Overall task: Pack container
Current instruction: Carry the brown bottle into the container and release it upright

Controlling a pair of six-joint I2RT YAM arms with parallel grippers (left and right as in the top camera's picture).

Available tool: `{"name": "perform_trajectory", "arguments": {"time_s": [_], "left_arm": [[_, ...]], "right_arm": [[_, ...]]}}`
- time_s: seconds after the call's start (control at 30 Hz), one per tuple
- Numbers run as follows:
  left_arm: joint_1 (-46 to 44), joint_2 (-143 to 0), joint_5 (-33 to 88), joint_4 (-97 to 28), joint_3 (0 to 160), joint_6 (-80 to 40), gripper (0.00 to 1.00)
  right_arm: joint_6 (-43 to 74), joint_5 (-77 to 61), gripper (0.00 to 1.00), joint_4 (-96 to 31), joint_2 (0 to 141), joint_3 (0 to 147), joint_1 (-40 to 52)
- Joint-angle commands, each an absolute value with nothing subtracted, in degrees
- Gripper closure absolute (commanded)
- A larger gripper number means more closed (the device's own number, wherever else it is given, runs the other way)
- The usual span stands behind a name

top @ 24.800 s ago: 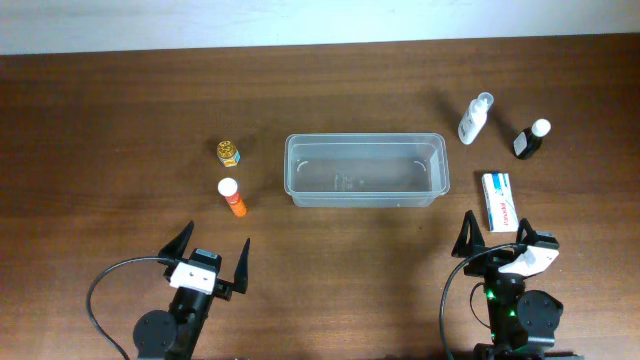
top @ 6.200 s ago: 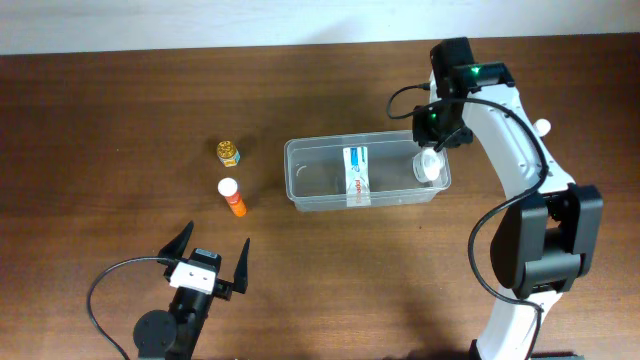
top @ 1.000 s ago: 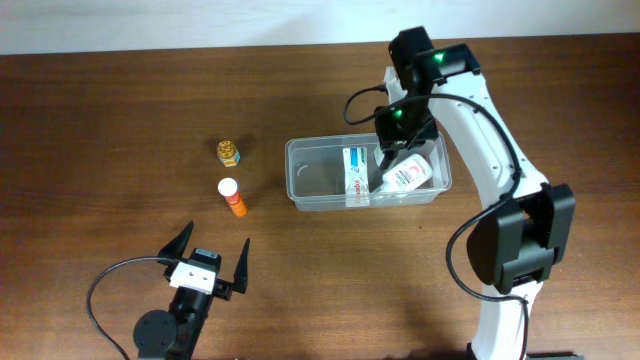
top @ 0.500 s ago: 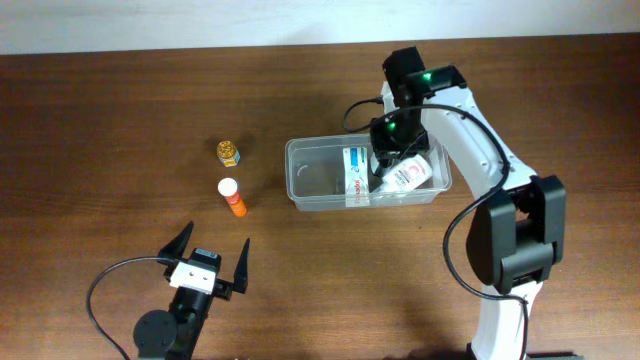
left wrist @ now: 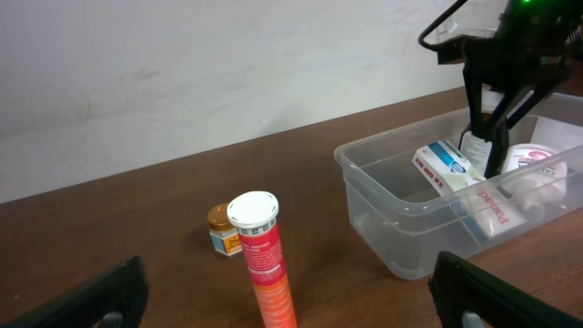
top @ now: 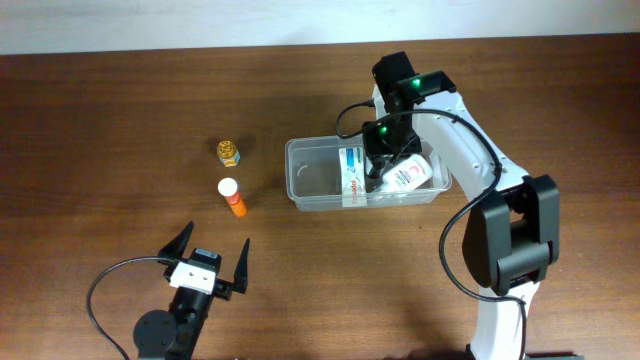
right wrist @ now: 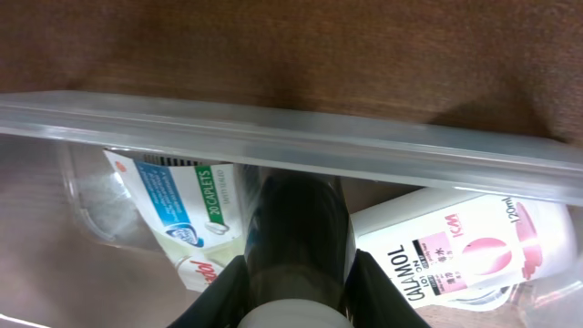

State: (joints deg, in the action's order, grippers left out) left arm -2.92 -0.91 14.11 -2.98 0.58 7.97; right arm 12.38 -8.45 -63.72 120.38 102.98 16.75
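Dark bottle (right wrist: pixel 296 228), apparently clamped by right gripper (right wrist: pixel 299 296), should be lowered between box (right wrist: pixel 182 200) and lotion bottle (right wrist: pixel 446 246) at container's (right wrist: pixel 273 128) 3 o'clock end before release; left gripper (top: pixel 216 237) is spread apart.

Overhead top-down, wrist views low (both share container (top: pixel 312 180))

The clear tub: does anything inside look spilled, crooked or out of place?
Nothing looks spilled or broken. The container is just packed loosely: the white box leans at a tilt, the pink-labelled lotion bottle lies on its side, and the right gripper holds a dark bottle between them.
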Motion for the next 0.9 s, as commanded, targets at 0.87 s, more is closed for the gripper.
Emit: {"name": "perform_trajectory", "arguments": {"time_s": [0.87], "left_arm": [[-2.61, -0.78, 13.72, -3.49, 0.51, 8.69, 0.01]], "right_arm": [[13.43, -4.89, 0.66, -63.4, 119.63, 101.82, 17.41]]}}
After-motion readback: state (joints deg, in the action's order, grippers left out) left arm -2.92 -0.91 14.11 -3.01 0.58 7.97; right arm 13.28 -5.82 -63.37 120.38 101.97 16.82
